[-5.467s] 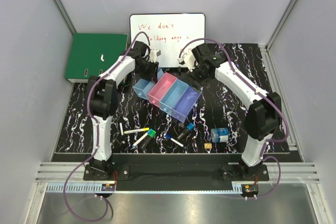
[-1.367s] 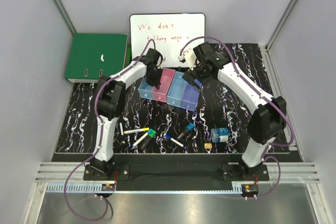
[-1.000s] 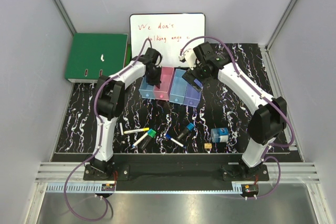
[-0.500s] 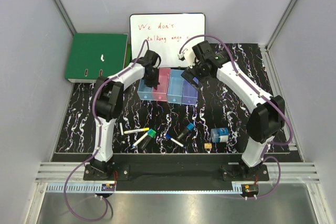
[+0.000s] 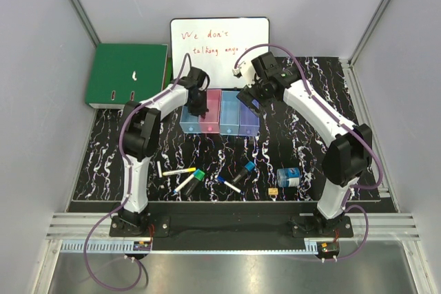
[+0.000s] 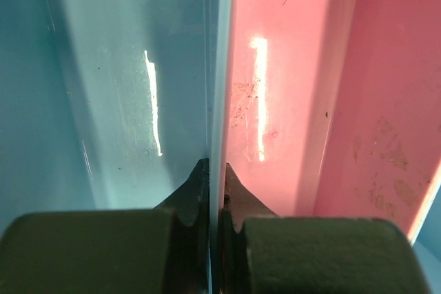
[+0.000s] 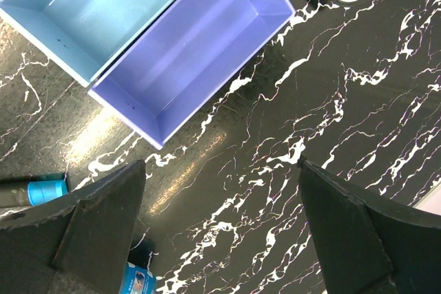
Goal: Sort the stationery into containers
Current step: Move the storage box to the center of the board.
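Stationery (image 5: 227, 177) is scattered along the near strip of the mat (image 5: 303, 135), on the arm-base side of the containers (image 5: 229, 113), whose four bins sit in a row with their long sides running far to near. The left gripper (image 6: 215, 170) is pinched on the wall between the light blue bin (image 6: 138, 101) and the pink bin (image 6: 275, 101), so it's tied up. The right gripper (image 7: 220, 163) hangs beside the purple bin (image 7: 200, 46) with fingers wide apart, and looks better placed to reach back for the blue-white cylinder (image 5: 289, 177).
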Robot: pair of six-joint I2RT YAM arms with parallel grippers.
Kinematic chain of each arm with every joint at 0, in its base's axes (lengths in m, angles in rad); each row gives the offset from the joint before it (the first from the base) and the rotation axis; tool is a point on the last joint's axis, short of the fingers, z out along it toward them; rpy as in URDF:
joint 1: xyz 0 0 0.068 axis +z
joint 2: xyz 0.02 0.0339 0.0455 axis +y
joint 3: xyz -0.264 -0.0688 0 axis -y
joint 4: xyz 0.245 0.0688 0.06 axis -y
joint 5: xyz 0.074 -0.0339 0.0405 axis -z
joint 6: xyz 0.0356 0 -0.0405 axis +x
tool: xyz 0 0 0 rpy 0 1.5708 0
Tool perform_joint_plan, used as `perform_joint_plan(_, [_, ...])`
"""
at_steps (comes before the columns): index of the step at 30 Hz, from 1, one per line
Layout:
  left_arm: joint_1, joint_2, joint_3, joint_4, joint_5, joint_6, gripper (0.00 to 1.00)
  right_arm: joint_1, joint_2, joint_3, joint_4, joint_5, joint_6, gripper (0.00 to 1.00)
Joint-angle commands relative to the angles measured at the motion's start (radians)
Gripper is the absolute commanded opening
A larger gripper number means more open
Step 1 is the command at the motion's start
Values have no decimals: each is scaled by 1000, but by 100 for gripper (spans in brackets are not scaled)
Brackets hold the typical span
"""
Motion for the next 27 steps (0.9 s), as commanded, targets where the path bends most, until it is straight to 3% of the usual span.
perform_joint_plan(1, [-21, 131, -44, -159, 142, -143, 0, 11, -6, 25, 34, 13, 19, 100])
perform_joint_plan(10, [-49, 111, -26, -159, 171, -155, 1, 11, -17, 6, 41, 2, 26, 100])
perform_joint_plan(17, [-74, 104, -4, -155, 183, -126, 22, 11, -22, 11, 43, -1, 29, 100])
perform_joint_plan(21, [-75, 94, 14, -156, 178, -109, 44, 9, -34, -6, 46, 6, 25, 100])
perform_joint_plan(27, [-71, 85, 25, -161, 149, -80, 48, 11, -43, -31, 49, 9, 23, 100])
